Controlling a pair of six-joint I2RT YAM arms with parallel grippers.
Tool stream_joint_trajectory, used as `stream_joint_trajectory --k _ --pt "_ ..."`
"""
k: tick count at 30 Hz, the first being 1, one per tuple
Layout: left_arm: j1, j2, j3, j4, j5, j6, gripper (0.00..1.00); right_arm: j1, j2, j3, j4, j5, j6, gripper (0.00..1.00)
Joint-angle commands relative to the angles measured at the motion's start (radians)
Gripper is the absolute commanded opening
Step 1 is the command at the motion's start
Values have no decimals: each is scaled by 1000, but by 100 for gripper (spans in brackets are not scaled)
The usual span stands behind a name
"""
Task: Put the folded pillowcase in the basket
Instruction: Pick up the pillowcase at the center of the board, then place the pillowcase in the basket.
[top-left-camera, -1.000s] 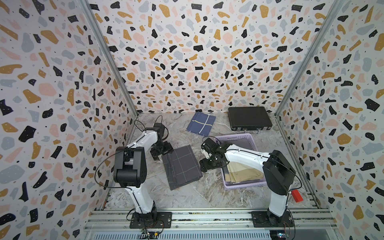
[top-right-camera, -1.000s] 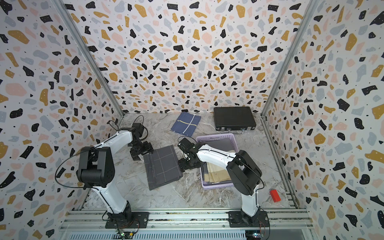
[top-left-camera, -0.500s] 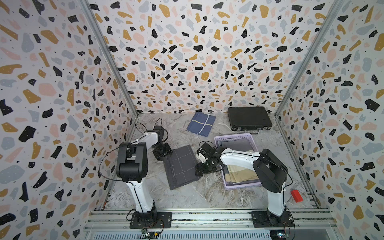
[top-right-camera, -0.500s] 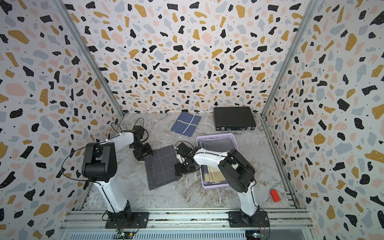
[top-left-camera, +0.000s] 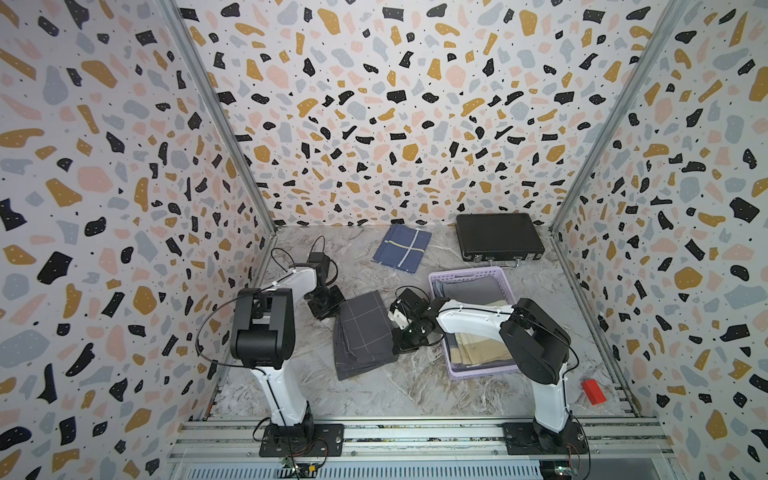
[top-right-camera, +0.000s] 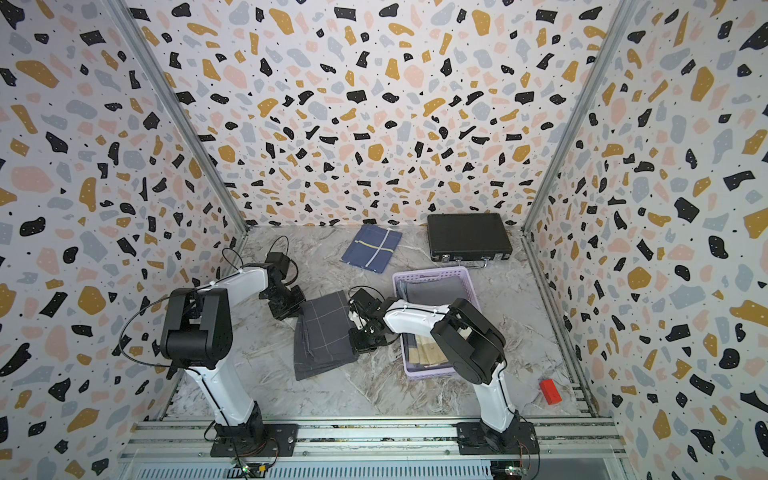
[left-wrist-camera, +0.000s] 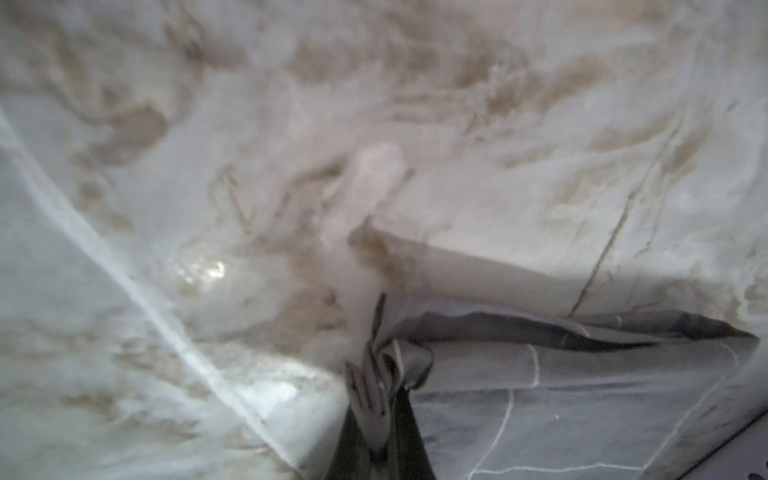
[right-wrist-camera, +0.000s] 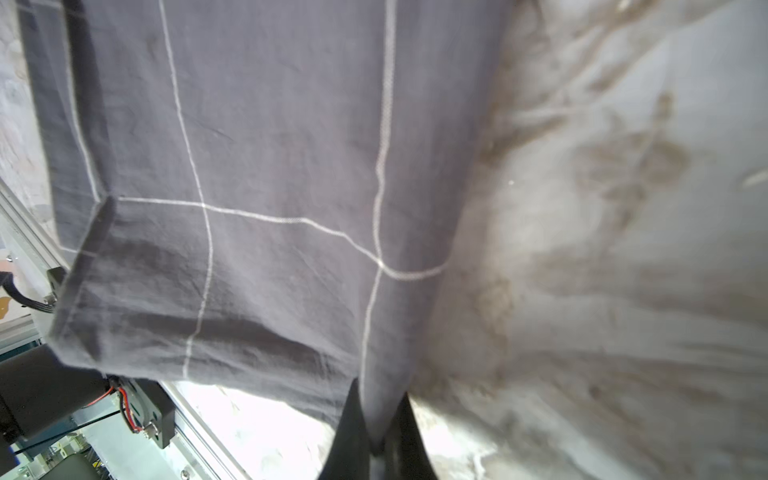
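The left gripper (left-wrist-camera: 380, 436) and right gripper (right-wrist-camera: 376, 432) each pinch tight on an opposite edge of the grey pillowcase (top-left-camera: 362, 332), which lies lower-centre, just left of the basket (top-left-camera: 467, 274); bunched cloth hides their tips.

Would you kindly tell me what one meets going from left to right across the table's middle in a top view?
Left fingers → pillowcase → right fingers → basket → red block.
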Motion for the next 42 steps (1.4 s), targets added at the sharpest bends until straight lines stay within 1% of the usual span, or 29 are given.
stream_joint_trajectory --k 1,5,9,11,14,17,19,21,23,25,29,34,38,42 --pt "-47 -93 -27 -38 16 -11 0 8 -120 -3 -50 46 1 0" --pt "-109 -243 -20 -61 -11 -24 0 9 -245 19 -150 141 -20 0" --pt "-187 -370 36 -94 -52 -49 0 7 -365 57 -280 241 -43 0" --pt "-244 -401 84 -99 -61 -64 0 2 -432 57 -341 305 -47 0" --pt "-347 -388 178 -107 -75 -87 0 -40 -545 20 -427 368 -39 0" --pt "-444 -319 279 -103 -87 -96 0 -128 -690 -52 -499 405 -37 0" --pt "-505 -237 364 -98 -82 -103 0 -226 -787 -104 -557 414 -53 0" --pt "-567 -153 456 -96 -88 -98 0 -325 -855 -143 -606 408 -83 0" --pt "-639 -66 566 -95 -126 -85 0 -414 -898 -175 -645 402 -118 0" --pt "-678 19 656 -94 -113 -91 0 -477 -916 -198 -669 402 -146 0" --pt "-710 180 792 -97 -75 -114 0 -588 -918 -246 -672 373 -187 0" --pt "-726 308 881 -97 -48 -109 0 -709 -914 -283 -673 357 -224 0" --pt "-738 367 904 -92 -45 -115 0 -758 -853 -280 -653 332 -203 0" --pt "-741 422 926 -91 -48 -111 0 -781 -793 -283 -613 308 -191 0"
